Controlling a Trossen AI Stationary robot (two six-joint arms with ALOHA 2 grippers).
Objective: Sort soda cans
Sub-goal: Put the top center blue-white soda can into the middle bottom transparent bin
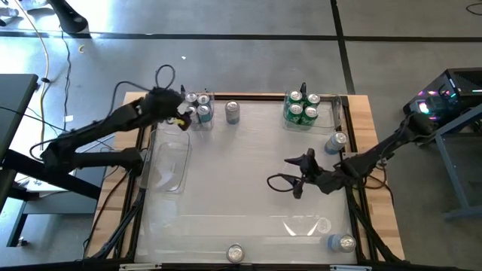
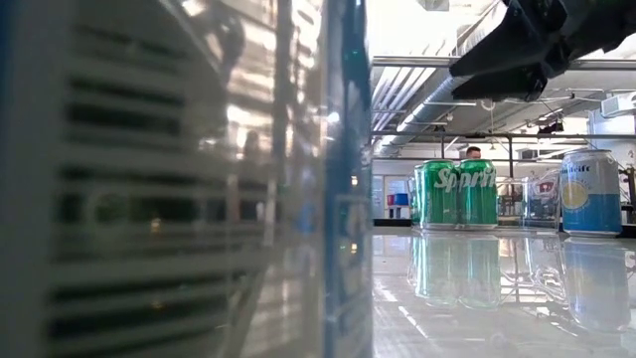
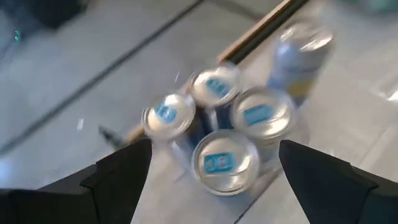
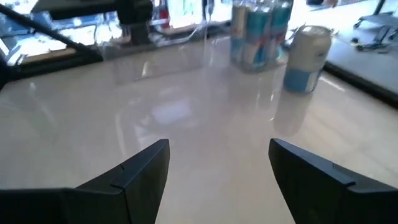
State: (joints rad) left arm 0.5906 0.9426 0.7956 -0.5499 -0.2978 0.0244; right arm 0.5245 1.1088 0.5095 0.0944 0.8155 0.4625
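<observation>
White glossy tabletop with a wooden border, grey concrete floor all round, and across the table a workshop with ceiling pipes. A clear plastic tray lies on the left side.

Left gripper hangs at the far left corner, fingers spread wide and empty, right over a tight cluster of four blue-tabbed cans standing upright just beneath and between the fingers. One silver-blue can stands just beside that group.

Right gripper hangs well above bare table mid-right, jaws apart, holding nothing. Green Sprite cans bunch at the far right; a blue can stands near the right edge, and two more, and, at the near edge.
</observation>
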